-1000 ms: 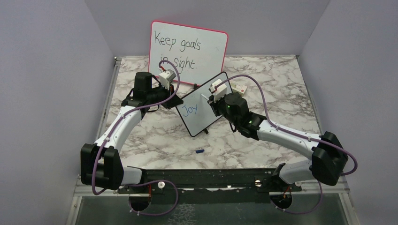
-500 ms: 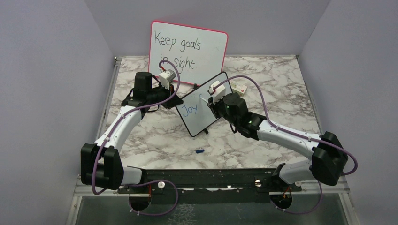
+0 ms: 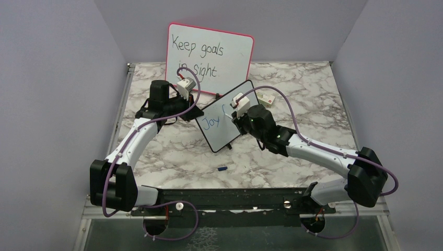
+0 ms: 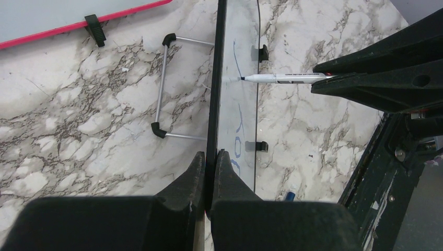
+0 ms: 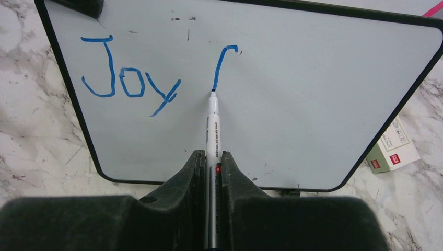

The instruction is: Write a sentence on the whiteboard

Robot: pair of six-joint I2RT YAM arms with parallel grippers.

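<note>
From where I stand, the small black-framed whiteboard [image 3: 222, 137] sits near the middle of the marble table [image 3: 172, 151], propped up and leaning back on a wire stand [image 4: 162, 86]. In the overhead view its long axis runs from about 8 o'clock to about 2 o'clock. Its writing face is turned toward roughly 4 o'clock, at the right arm. The left gripper [image 4: 210, 154] has its jaws pressed together on the board's top edge, the black frame caught between the two fingertips. The right gripper [image 5: 211, 154] is nearly closed, pinching a marker [image 5: 212, 120] that sticks straight out from between its fingers. The marker's blue tip touches the board's surface. The sentence [image 5: 130, 83] so far reads "Joy" in blue. To its right there is one hooked stroke, and the tip rests at its lower end. Behind the small board, at about 12 o'clock, a larger pink-framed whiteboard [image 3: 209, 57] stands with black handwriting on it. A small blue object [image 3: 222, 168] lies on the table near the arms' bases, too small for me to identify.
</note>
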